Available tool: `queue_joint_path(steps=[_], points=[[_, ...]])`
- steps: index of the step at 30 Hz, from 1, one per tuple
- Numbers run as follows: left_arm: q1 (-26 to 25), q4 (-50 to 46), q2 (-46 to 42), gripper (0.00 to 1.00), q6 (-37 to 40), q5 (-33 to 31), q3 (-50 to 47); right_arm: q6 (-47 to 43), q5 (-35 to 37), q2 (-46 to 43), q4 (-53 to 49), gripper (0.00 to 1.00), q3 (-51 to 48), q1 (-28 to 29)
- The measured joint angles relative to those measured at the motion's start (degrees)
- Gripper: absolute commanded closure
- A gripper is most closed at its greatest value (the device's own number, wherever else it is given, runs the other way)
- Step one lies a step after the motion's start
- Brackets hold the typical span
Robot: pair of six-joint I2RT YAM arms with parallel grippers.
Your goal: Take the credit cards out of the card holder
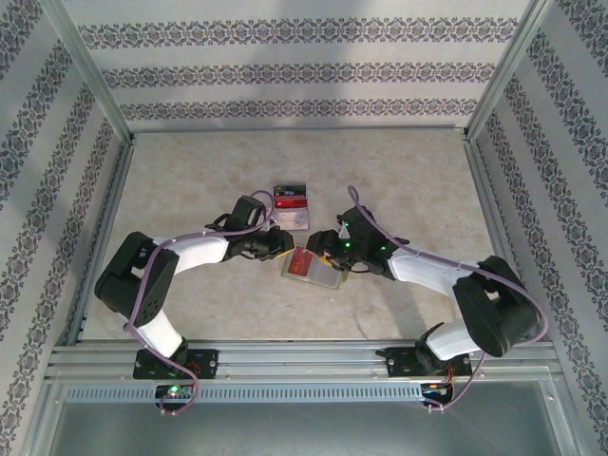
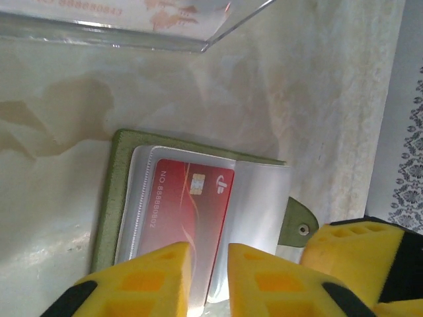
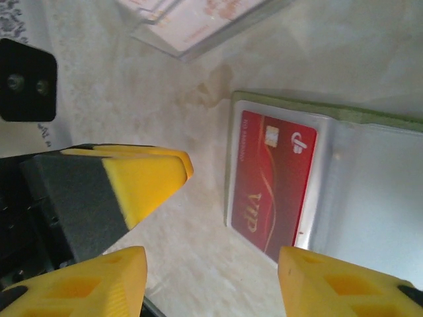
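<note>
The small olive-green folding card holder [image 1: 321,277] lies open mid-table, with a red plastic credit card [image 2: 192,198] in its pale sleeve. The left gripper [image 2: 209,257] hovers just short of the card, jaws nearly together; they don't grip it yet. The right gripper [image 3: 211,277] hangs beside it, jaws spread. A clear holder with cards stands just beyond.

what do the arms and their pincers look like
Both the left arm and right arm have white shells over the links and chunky black joints. A lilac cable loops along each. Small green lights glow near the right wrist. The left pincer and right pincer have blocky yellow fingers with recessed cells, on black mounts.
</note>
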Motion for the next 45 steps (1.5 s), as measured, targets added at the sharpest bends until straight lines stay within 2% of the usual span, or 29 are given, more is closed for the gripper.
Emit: queue_joint_path(steps=[5, 13, 45], points=[[0.0, 1.11, 3.1, 0.8, 0.09, 1.57, 1.16, 1.49, 0.15, 3.82, 2.6, 0.47, 0.0, 0.39], [0.02, 1.62, 5.38, 0.83, 0.92, 1.53, 1.99, 1.62, 0.9, 4.22, 4.87, 0.47, -0.2, 0.39], [0.42, 1.09, 7.52, 0.88, 4.17, -0.04, 1.81, 2.95, 1.6, 7.61, 7.28, 0.51, -2.49, 2.89]])
